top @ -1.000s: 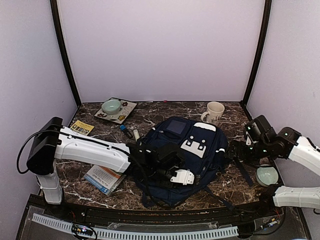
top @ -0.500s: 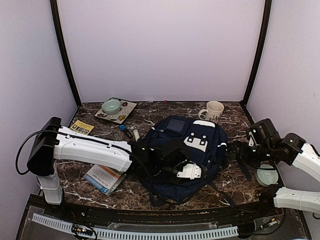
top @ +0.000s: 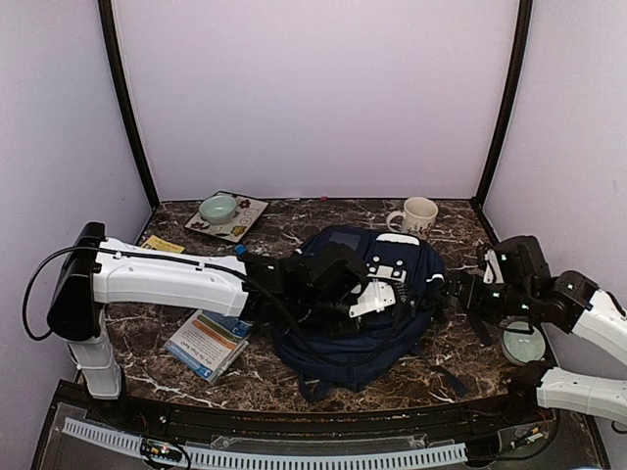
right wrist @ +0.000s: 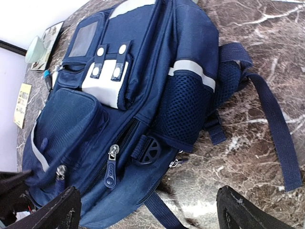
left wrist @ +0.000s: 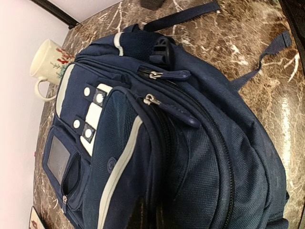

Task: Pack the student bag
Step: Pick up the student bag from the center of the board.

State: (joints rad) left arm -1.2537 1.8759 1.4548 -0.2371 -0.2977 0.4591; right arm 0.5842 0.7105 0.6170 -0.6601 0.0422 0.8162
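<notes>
Though navy — student bag (top: 353, 343), white-striped.

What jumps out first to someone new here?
The student bag, a big navy backpack, fills the middle of the marble table. The left gripper is shut on its front, while the right gripper hangs open by its mesh side pocket. A white mug stands behind the bag.

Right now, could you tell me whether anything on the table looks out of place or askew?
Nothing is spilled or damaged. The student bag lies askew, bunched where the shut left gripper pinches its fabric; its straps trail loose.
</notes>
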